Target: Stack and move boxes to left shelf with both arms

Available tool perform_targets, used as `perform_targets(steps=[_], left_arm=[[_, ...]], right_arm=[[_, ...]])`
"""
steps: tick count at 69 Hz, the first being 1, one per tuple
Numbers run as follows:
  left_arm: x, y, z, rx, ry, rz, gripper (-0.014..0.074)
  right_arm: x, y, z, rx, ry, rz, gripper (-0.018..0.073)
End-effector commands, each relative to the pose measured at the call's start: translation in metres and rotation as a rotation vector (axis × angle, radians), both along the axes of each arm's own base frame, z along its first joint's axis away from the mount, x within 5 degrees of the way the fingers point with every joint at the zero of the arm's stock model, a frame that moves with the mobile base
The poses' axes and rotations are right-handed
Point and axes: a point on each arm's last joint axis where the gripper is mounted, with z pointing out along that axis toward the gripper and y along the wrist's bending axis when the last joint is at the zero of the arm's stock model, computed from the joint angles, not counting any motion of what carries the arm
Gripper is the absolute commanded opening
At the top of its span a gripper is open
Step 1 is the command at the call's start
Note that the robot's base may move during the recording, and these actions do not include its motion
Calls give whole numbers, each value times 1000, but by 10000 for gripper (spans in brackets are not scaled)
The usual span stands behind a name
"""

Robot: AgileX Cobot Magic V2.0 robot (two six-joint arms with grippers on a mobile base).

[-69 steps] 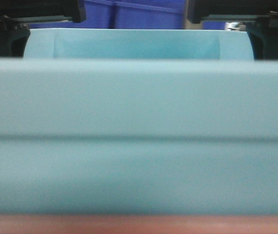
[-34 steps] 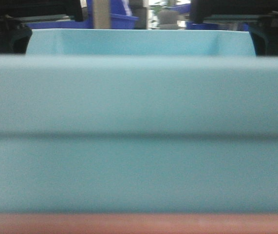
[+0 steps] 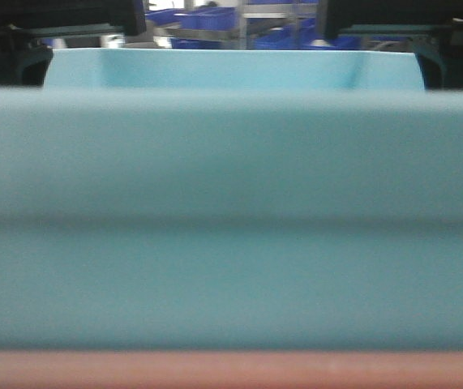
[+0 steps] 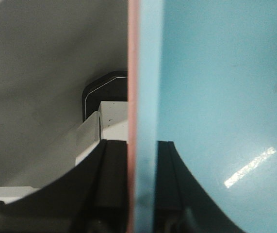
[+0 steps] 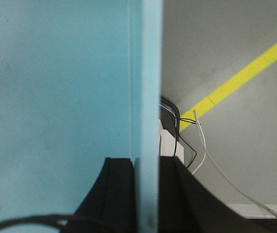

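Carrying appeared to be under way. The left claw was clamped over the nested walls of the pink tub and the blue tub, held between both arms. The right claw pinched the blue wall opposite. Next, both arms should move level together toward the left shelf, which was out of view.

**Background Bins, Floor and Tape**

Dark blue storage bins are seen, blurred, along the top edge of the front view, with pale metal framing among them. A plain grey floor is shown in both wrist views. In the right wrist view it is crossed diagonally by a yellow tape line. A thin white cable and black wires are seen over it.
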Motion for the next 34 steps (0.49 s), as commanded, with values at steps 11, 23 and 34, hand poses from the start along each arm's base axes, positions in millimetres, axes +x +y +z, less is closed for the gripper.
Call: perform_targets(steps=[11, 23, 34], left_arm=[[-11, 6, 20, -14, 28, -1, -4], [-11, 6, 20, -14, 28, -1, -4], [-11, 6, 20, -14, 28, -1, -4]], right_arm=[[-1, -4, 16, 38, -67, 5, 55], [-1, -4, 16, 38, -67, 5, 55], [-2, -4, 16, 37, -67, 5, 55]])
